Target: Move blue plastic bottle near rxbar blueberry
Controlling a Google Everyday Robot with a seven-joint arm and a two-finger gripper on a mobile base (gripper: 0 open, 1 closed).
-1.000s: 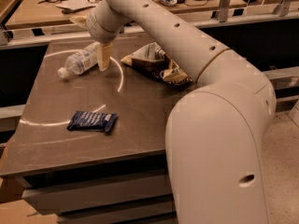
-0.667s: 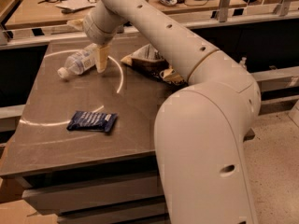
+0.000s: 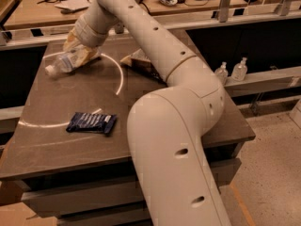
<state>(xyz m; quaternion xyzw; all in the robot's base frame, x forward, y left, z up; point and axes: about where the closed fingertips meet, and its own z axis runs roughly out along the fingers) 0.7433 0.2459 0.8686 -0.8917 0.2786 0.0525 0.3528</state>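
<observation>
The blue plastic bottle (image 3: 61, 63) lies on its side at the far left of the dark table (image 3: 61, 149), with its white cap pointing left. My gripper (image 3: 82, 51) is down over the bottle's right end and covers it. The rxbar blueberry (image 3: 91, 123), a flat dark navy wrapper, lies nearer the table's front left, well apart from the bottle.
A brown-and-cream chip bag (image 3: 138, 62) lies behind my arm at the table's far middle. My arm (image 3: 160, 55) crosses the table's right half. Two tiny clear pump bottles (image 3: 230, 71) stand on a ledge to the right. A cluttered desk (image 3: 51, 8) runs behind.
My gripper has come down and to the left onto the bottle. The bottle has shifted a little to the left. The rxbar has not moved.
</observation>
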